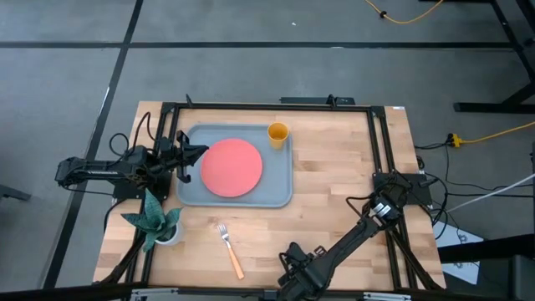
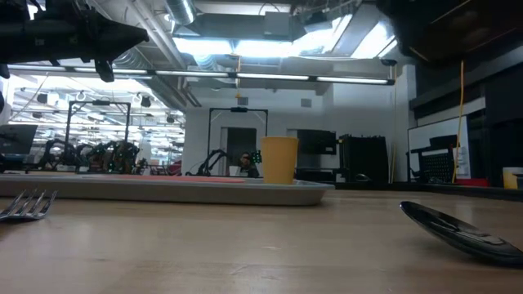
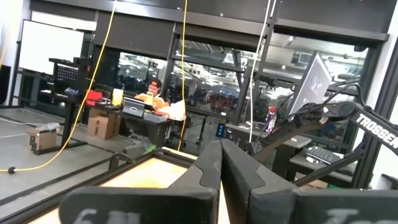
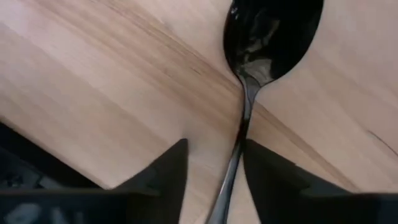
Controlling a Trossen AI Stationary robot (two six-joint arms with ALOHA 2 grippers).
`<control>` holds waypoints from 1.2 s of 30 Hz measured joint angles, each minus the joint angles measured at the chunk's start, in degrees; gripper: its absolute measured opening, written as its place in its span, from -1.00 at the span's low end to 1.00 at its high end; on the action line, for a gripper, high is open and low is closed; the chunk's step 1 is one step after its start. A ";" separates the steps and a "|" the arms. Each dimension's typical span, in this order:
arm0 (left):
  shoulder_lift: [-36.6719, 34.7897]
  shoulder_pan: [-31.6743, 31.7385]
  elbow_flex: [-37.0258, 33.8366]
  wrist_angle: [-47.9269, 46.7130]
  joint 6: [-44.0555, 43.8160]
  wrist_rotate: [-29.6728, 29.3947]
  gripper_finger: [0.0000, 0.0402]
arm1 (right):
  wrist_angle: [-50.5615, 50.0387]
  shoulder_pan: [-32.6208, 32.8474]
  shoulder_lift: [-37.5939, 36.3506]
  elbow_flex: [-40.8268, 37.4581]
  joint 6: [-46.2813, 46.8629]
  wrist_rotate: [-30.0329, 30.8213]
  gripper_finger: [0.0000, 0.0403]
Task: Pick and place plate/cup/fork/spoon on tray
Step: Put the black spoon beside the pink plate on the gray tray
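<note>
The grey-blue tray [image 1: 280, 180] lies at the table's far left. The coral plate [image 1: 231, 167] lies flat on it, and the yellow cup [image 1: 277, 133] stands upright in its far right corner. The orange-handled fork [image 1: 228, 247] lies on the table near the front edge. The dark spoon [image 4: 270, 37] lies flat on the wood, and in the high view my right arm hides it. My right gripper [image 4: 214, 149] is open at the near edge, one finger on each side of the spoon's handle [image 4: 241, 134]. My left gripper [image 3: 221, 171] is shut and empty, raised over the tray's left rim.
A small green plant in a white pot [image 1: 155, 219] stands at the table's near left, beside the fork. In the low view the fork's tines [image 2: 29, 204] show at the left and the spoon [image 2: 462, 231] at the right. Bare wood lies right of the tray.
</note>
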 joint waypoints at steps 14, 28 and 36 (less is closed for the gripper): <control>-0.01 -0.02 0.00 0.00 0.00 0.00 -1.00 | -0.93 -3.75 0.00 -0.11 -0.01 -0.46 -0.97; -0.01 0.00 0.00 0.00 -0.01 0.00 -1.00 | -12.55 -11.10 -3.67 11.37 -2.22 20.28 -0.99; 0.00 -0.02 0.00 -0.01 -0.01 0.00 -1.00 | -18.31 -26.23 -3.73 9.83 -7.19 17.75 -0.99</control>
